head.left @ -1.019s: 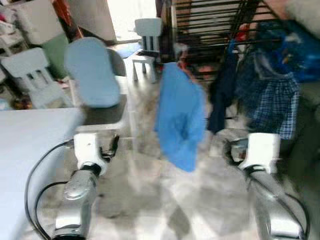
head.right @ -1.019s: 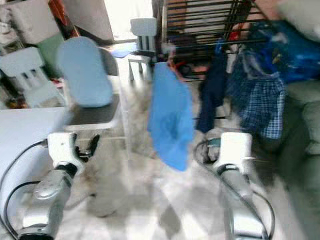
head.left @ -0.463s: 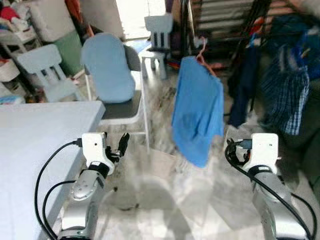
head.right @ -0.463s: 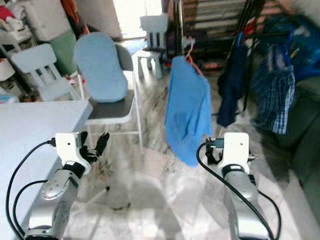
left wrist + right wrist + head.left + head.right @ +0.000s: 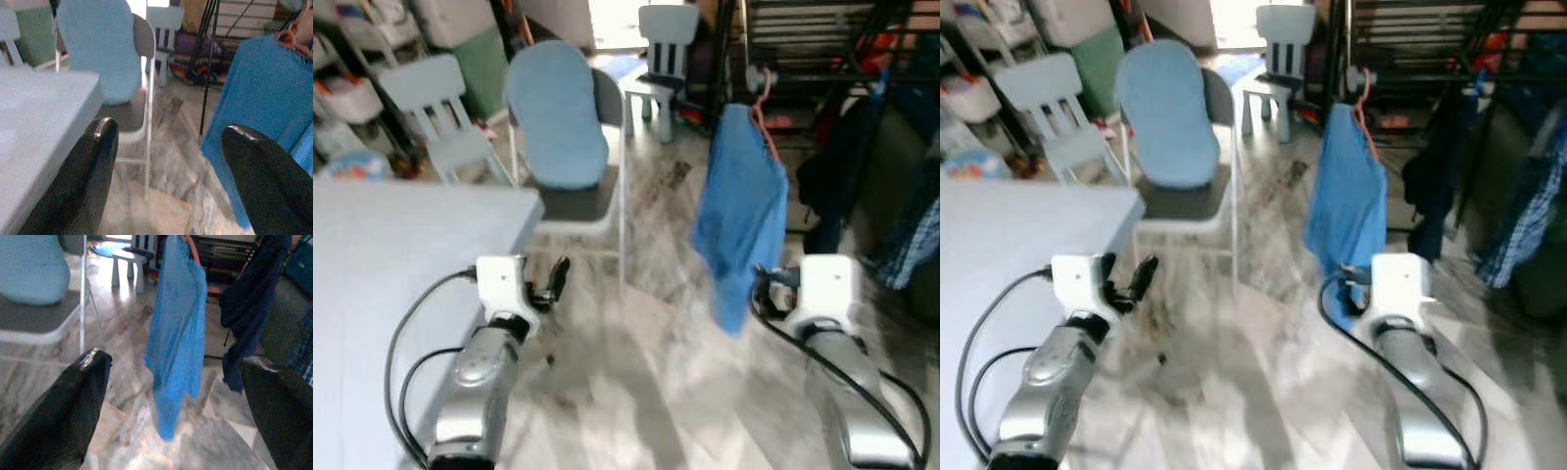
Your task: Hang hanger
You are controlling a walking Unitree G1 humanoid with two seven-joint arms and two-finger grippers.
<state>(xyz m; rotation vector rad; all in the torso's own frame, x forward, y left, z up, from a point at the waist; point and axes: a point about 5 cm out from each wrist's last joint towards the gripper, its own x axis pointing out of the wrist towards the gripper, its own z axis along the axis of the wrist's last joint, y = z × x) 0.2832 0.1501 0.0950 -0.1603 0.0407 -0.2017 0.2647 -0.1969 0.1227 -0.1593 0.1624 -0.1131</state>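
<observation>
One pink hanger, mostly shirt-covered

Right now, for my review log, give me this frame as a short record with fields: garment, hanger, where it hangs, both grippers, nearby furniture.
garment: blue shirt, hanging free above the floor
hanger: pink hanger, its hook up at the dark rack; exact contact is blurred
left gripper: open, holding nothing, raised beside the table
right gripper: open, holding nothing, facing the shirt, apart from it
furniture: folding chair with a blue cushion; small pale chairs behind
floor: marbled tiles
</observation>
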